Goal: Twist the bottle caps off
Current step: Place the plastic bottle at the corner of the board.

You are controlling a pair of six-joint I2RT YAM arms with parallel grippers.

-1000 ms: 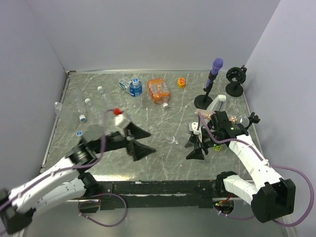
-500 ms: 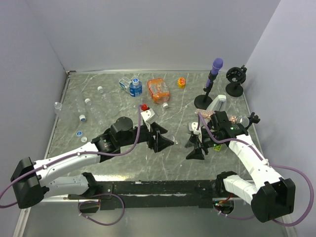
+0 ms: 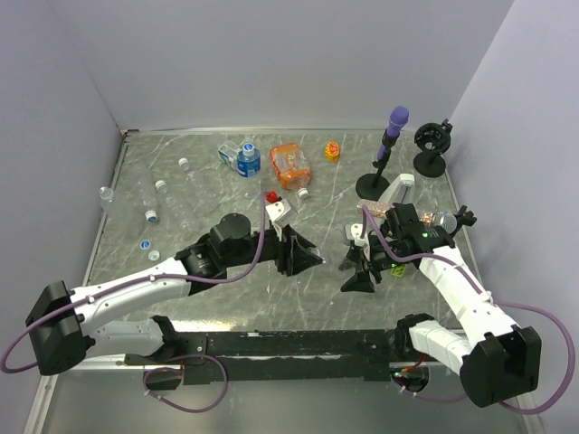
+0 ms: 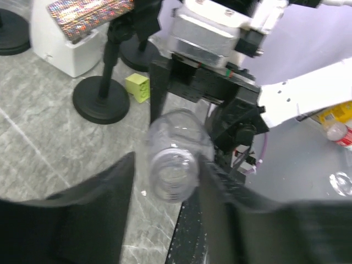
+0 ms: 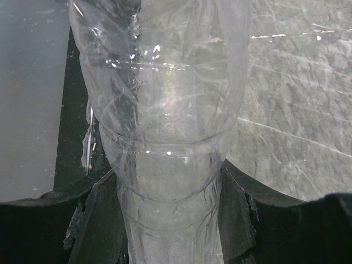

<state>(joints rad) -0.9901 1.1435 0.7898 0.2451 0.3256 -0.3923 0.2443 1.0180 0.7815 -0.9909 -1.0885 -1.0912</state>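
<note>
Right claw [image 5: 168, 190] clamped on clear bottle [image 5: 165, 99], right of bench centre. Left claw [image 4: 165, 165] half open, fingers [image 4: 104, 220] flanking bare bottle mouth [image 4: 173, 177]; contact unclear.

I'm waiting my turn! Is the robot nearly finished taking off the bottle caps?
Not nearly. A few small round caps seem loose at the left. The right tool grips a clear plastic bottle, the open left tool around its end. The blue-capped bottle and white-capped clear bottles farther back are left.
</note>
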